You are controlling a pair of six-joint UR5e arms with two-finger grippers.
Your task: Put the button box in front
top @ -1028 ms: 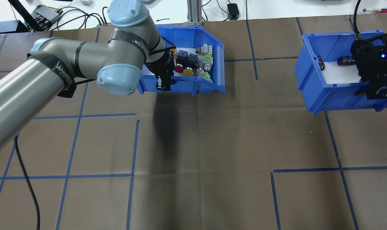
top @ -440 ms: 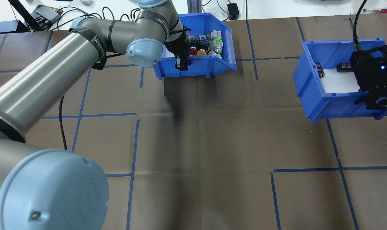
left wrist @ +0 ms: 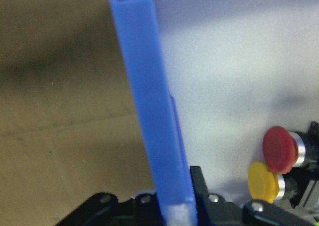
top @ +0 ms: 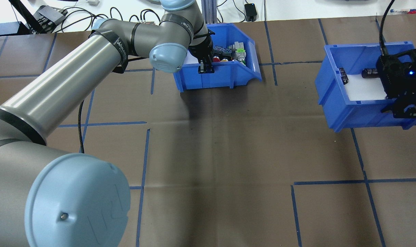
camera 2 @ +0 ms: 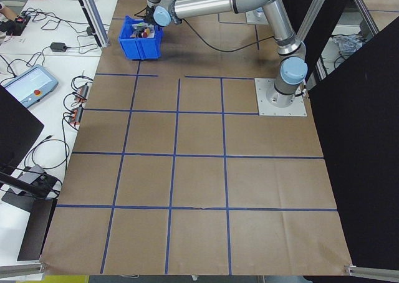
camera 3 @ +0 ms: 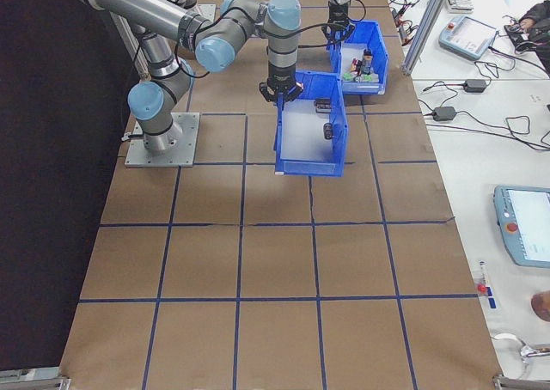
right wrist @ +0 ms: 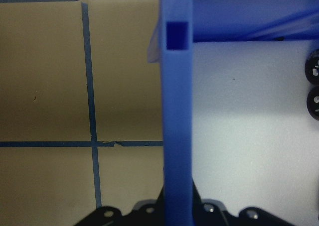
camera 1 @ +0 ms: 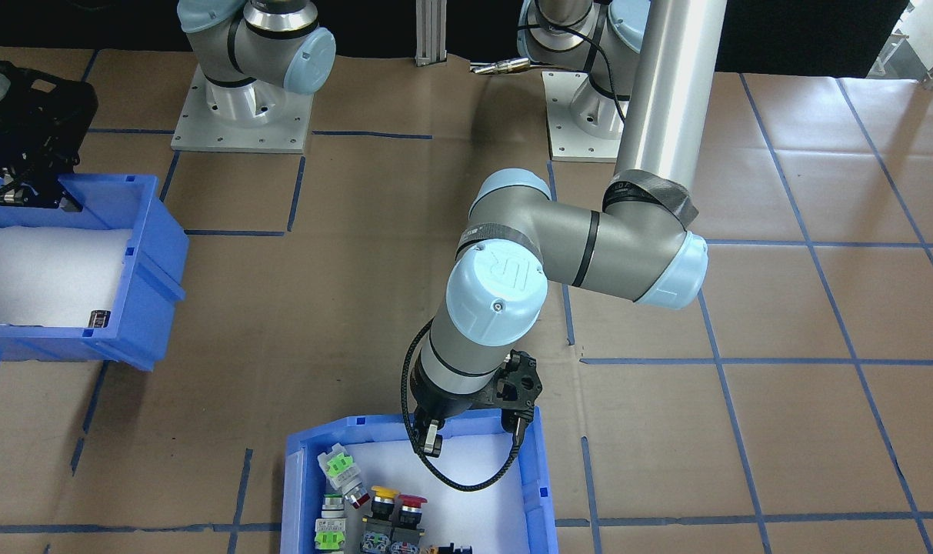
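— Right, where is my left end effector (top: 205, 69)?

— Clenched on the near wall of the button box (top: 228, 77); my wrist view shows that blue wall running up between the jaws, red and yellow caps on the white foam beyond.

— And the box itself?

— Far across the worktop (top: 221, 154), by its back edge.

— My right end effector (top: 408, 109)?

— Clamped on the near wall of the other blue bin (top: 348, 109), black cylinders inside.
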